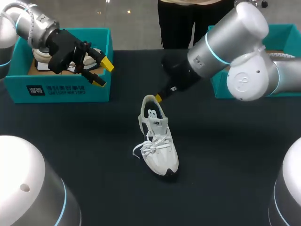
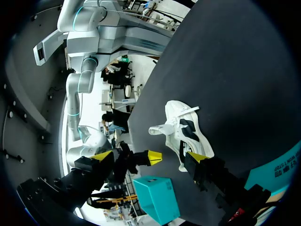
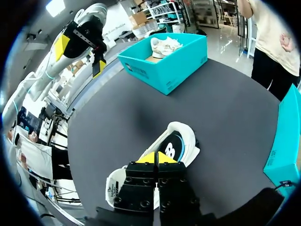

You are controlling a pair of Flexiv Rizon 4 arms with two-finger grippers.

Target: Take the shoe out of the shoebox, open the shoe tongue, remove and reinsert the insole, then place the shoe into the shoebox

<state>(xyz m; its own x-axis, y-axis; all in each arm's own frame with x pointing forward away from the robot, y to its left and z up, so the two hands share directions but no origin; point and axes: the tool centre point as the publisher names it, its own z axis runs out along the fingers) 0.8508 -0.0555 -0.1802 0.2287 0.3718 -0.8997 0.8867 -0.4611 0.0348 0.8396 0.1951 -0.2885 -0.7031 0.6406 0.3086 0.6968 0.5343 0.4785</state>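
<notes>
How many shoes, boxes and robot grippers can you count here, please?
White lace-up trainers: 2, the loose trainer on the black table and the boxed trainer
Teal cardboard boxes: 2, the left box and the right box
Yellow-tipped grippers: 2, the left gripper and the right gripper
Total: 6

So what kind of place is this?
Probably a robot lab: silver robot arms hang over a black table with a white lace-up sneaker and a teal cardboard shoebox.

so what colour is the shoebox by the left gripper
The shoebox is teal, black print on front; clearest in head view.
</notes>
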